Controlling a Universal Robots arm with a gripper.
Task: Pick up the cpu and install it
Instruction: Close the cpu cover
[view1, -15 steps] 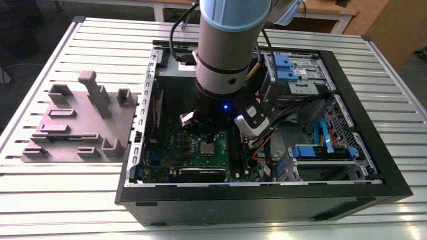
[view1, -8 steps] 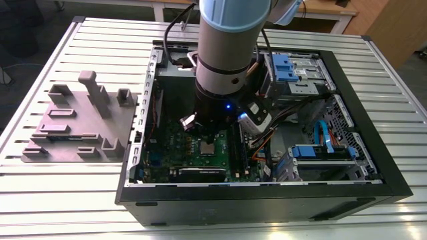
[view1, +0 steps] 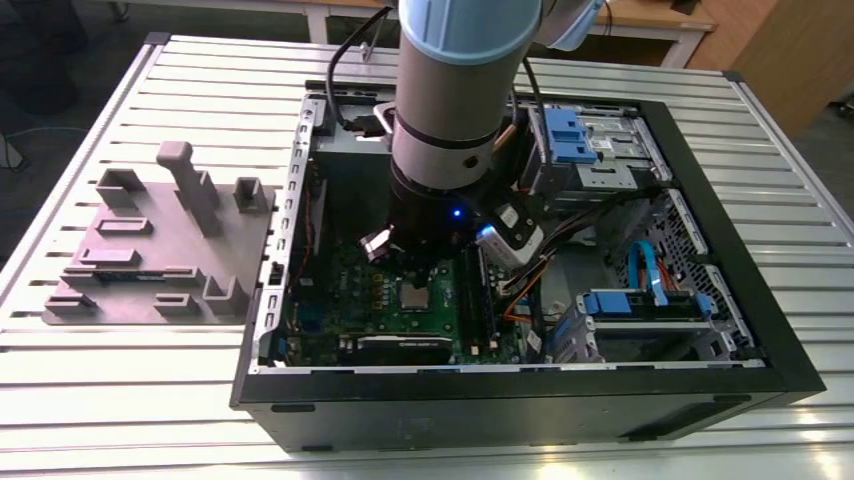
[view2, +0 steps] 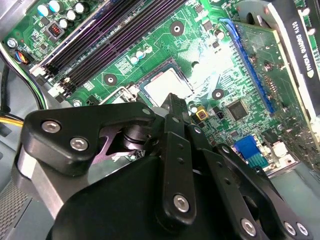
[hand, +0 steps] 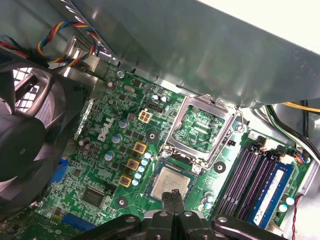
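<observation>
Exterior view: cpu (view1: 416, 297) lies flat on motherboard (view1: 340, 300), at six o'clock from arm (view1: 454, 110); memory slots (view1: 471, 290) at its three o'clock. First wrist view: gripper (hand: 174, 192) fingers closed together, empty, tips over cpu (hand: 167, 182); socket frame (hand: 204, 127) hinged open.

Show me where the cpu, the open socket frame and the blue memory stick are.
cpu (hand: 169, 181): first wrist view, its shiny top.
socket frame (hand: 210, 104): first wrist view, its metal rim.
memory stick (hand: 274, 190): first wrist view, its blue face.
</observation>
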